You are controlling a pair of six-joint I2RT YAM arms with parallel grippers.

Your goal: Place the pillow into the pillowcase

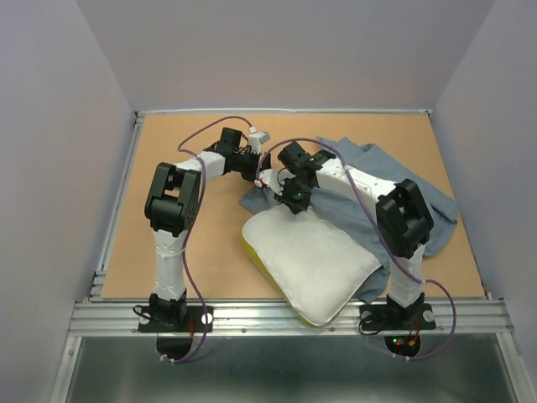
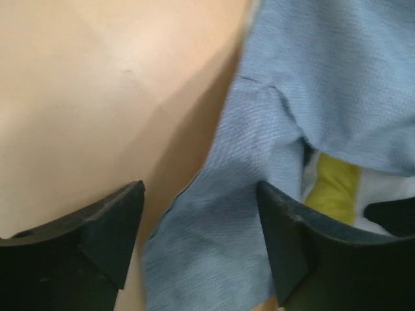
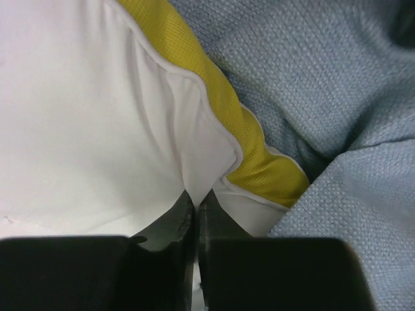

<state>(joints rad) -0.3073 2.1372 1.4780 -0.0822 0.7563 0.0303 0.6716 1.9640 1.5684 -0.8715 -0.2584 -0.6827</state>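
We had the pillow [image 1: 310,264] lying at the near edge of the table [image 1: 201,235], its far corner at the mouth of the pillowcase [image 1: 373,159]. Our right gripper [image 3: 196,204] was clamped on a pinch of white cover beside the yellow band [image 3: 214,97]. The fingers of our left gripper [image 2: 200,194] stood apart astride the case's hem. We judged both soft, light and floppy, best taken at hems and corners.
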